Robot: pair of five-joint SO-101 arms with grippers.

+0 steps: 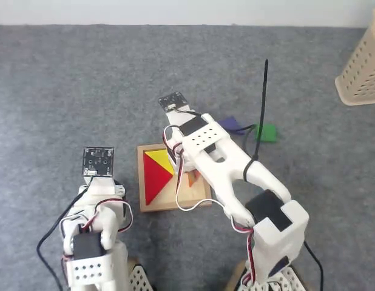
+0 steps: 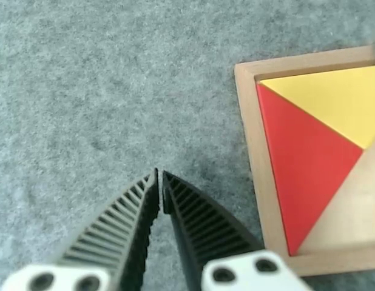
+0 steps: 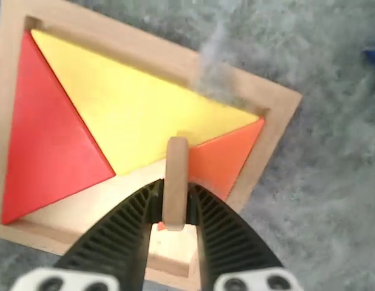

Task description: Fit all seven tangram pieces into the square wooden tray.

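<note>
Tangram piece (image 3: 175, 176) held edgewise over tray (image 3: 145, 51).

I am seeing a red flat triangle (image 3: 48, 145), a yellow flat triangle (image 3: 139, 109), an orange flat triangle (image 3: 224, 157), a tan-edged piece (image 3: 175, 176), and a pale brown square wooden tray (image 3: 114, 43).

Grey felt-like mat (image 1: 66, 79) covers the whole table, near to far. Cream plastic basket (image 1: 363, 66) w/ lattice holes stands on the mat at far right, partly cut off at the edge. Pale strip (image 1: 175, 12) runs along far side, beyond the mat.
</note>
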